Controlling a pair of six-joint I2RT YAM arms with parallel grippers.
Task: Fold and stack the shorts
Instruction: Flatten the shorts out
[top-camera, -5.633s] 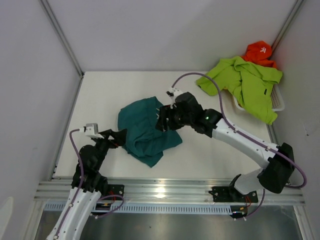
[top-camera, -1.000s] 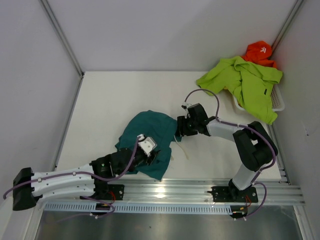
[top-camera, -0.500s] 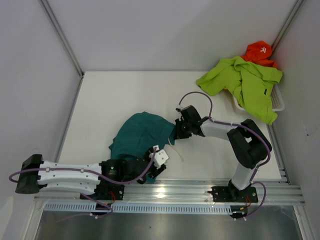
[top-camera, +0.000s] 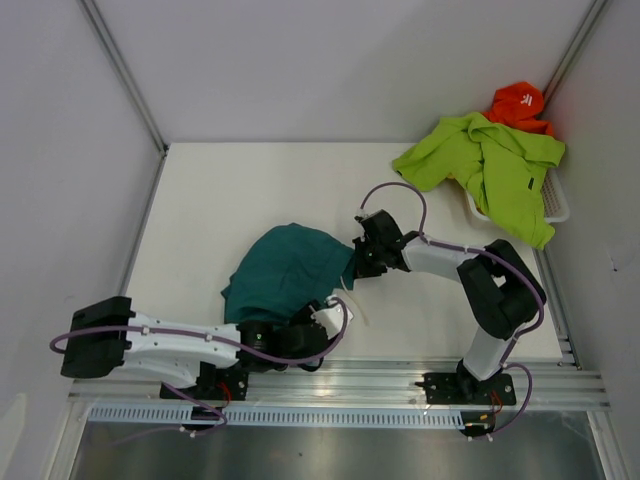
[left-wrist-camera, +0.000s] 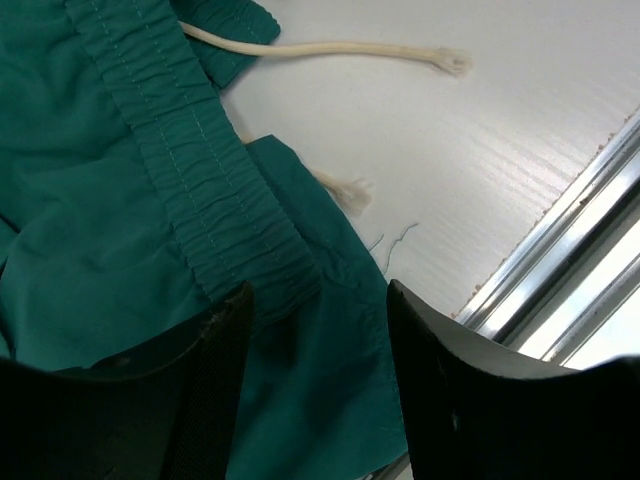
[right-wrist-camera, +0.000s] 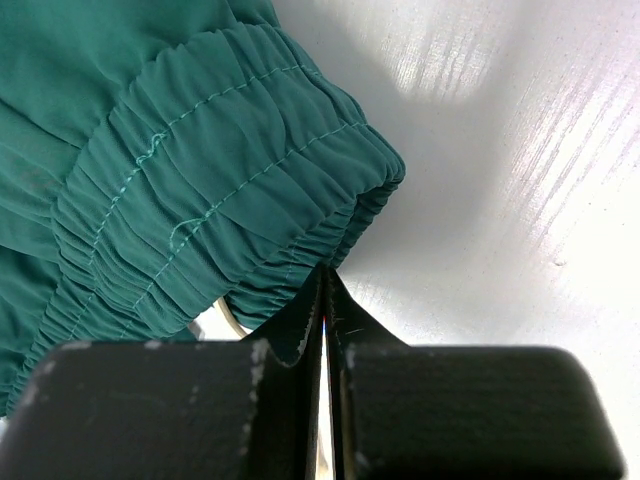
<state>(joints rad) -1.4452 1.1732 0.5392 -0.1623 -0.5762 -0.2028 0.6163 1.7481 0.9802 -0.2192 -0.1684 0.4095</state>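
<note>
Though left end effector (left-wrist-camera: 318, 300) gapes, right end effector (right-wrist-camera: 326, 288) is shut at the edge of teal shorts (right-wrist-camera: 150, 150).

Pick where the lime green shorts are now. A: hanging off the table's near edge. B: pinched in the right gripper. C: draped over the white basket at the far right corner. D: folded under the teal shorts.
C: the lime green shorts hang over the rim of the white basket at the far right, well apart from the teal shorts.
</note>
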